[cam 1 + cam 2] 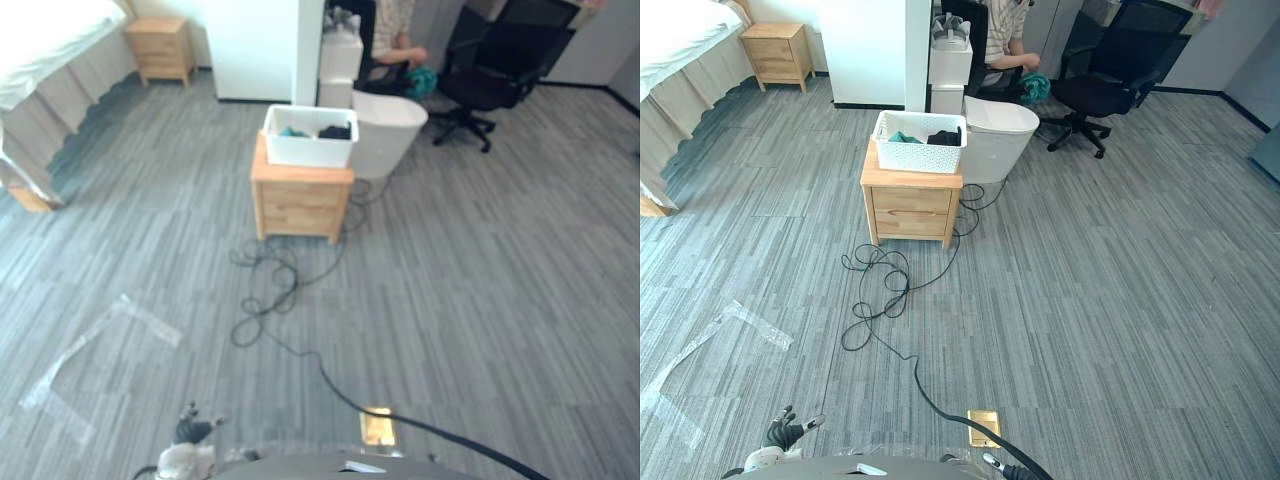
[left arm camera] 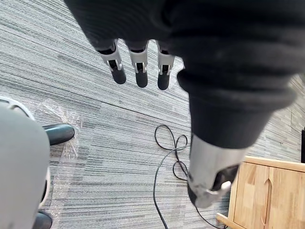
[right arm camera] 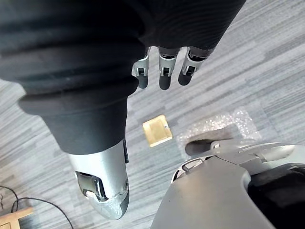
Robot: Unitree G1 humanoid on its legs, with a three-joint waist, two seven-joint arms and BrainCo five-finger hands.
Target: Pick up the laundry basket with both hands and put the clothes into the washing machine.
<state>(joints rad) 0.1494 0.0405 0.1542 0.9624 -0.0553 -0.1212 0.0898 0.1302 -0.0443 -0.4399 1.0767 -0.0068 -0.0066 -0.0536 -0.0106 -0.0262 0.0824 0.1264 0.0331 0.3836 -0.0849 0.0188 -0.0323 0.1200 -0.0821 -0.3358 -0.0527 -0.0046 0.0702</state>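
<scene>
Two hands empty: left hand (image 2: 138, 67) and right hand (image 3: 164, 72) hang with fingers straight, grasping nothing. White laundry basket (image 1: 918, 156) of clothes (image 1: 943, 137) sits on wooden nightstand (image 1: 910, 212) toward 12 o'clock, well apart. Approach squarely; grip its rims at 9 and 3 o'clock, level.

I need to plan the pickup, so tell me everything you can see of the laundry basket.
The laundry basket is white, rectangular, seemingly plastic, with a patterned wall and smooth rim. It stands upright on a light wooden bedside cabinet, covering most of its top. Inside lie clothes, dark and teal. A white rounded machine stands close beside it; whether they touch is unclear.
</scene>
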